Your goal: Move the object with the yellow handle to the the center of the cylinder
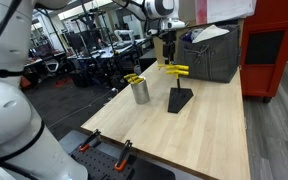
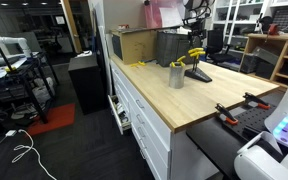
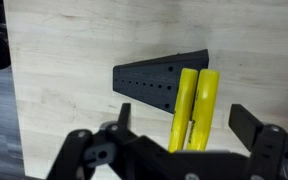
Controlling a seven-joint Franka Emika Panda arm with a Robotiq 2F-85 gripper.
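Hand [image 3: 184, 128] spread wide, hovering above yellow-handled tools [image 3: 195, 100], black stand [image 3: 149, 80]

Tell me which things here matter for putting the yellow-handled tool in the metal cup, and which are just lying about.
For the job: yellow-handled tools on the stand; metal cup; claw, open, above them.
Lying about: black stand; grey bin; cardboard box; orange clamps; yellow tools in the cup.
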